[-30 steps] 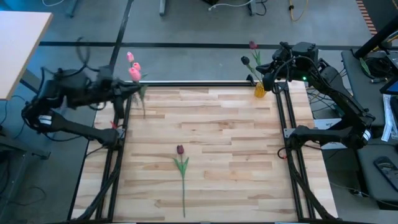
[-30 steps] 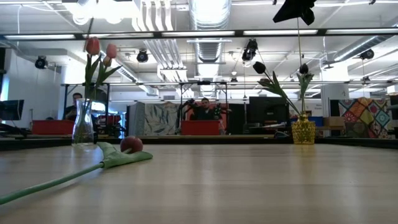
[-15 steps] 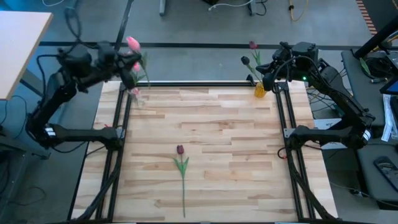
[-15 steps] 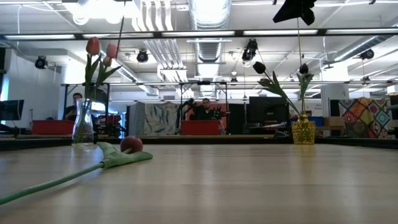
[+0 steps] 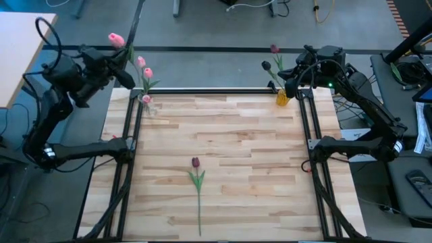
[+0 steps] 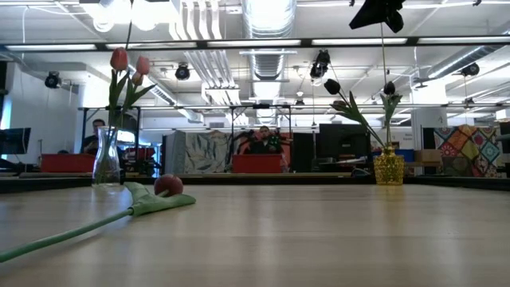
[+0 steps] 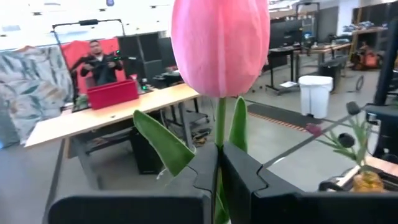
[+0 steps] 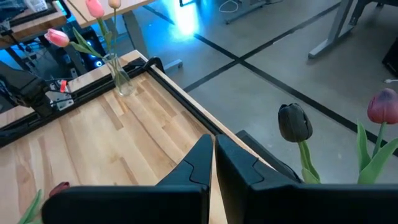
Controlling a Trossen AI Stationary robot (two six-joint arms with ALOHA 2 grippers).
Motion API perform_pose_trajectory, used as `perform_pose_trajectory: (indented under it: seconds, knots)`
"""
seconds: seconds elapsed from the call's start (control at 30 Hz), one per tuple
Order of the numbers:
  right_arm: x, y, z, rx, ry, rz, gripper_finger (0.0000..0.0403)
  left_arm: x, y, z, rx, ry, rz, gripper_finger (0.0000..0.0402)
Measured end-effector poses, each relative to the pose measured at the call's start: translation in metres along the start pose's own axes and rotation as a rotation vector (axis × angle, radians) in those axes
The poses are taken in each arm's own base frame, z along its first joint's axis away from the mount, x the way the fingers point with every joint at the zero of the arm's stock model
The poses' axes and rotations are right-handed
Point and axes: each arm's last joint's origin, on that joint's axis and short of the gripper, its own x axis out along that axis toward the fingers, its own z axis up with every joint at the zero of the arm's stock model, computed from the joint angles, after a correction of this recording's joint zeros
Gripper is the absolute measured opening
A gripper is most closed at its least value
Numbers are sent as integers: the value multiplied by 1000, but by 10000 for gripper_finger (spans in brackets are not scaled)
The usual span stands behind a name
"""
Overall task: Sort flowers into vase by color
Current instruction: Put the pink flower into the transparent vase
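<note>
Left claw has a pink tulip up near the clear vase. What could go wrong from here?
1. The left claw is shut on the pink tulip high on its stem, well off the table; the long stem may miss the clear vase and its narrow mouth.
2. That vase already holds pink tulips; a nudge could tip it.
3. The maroon tulip lying on the table still needs sorting; the right claw, shut, sits beside the yellow vase.

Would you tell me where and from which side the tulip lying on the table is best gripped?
Grip the lying tulip on its bare stem, below the leaves, coming straight down from above. It lies flat with its dark head toward the vases and nothing near it; the stem is thin and straight there, so the jaws should probably close across it.
</note>
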Motion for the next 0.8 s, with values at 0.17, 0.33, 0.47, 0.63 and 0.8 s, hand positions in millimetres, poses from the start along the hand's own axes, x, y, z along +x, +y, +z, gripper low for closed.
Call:
perform_pose_trajectory:
  seconds: [0.17, 0.33, 0.47, 0.63, 0.8]
  knots:
    - [3, -1, 2, -2, -17, -6, 13, 0, 1, -33, -15, -7, 61, 0]
    - [6, -1, 4, 13, -30, -1, 13, -5, 5, -61, -53, -14, 104, 0]
    - [9, -2, 4, 16, -22, 2, 13, -8, 7, -79, -77, -7, 128, 0]
    - [9, -2, 4, 16, -22, 2, 13, -13, 8, -95, -99, -3, 149, 0]
    - [9, -2, 4, 15, -22, 2, 13, -13, 6, -110, -111, 3, 174, 0]
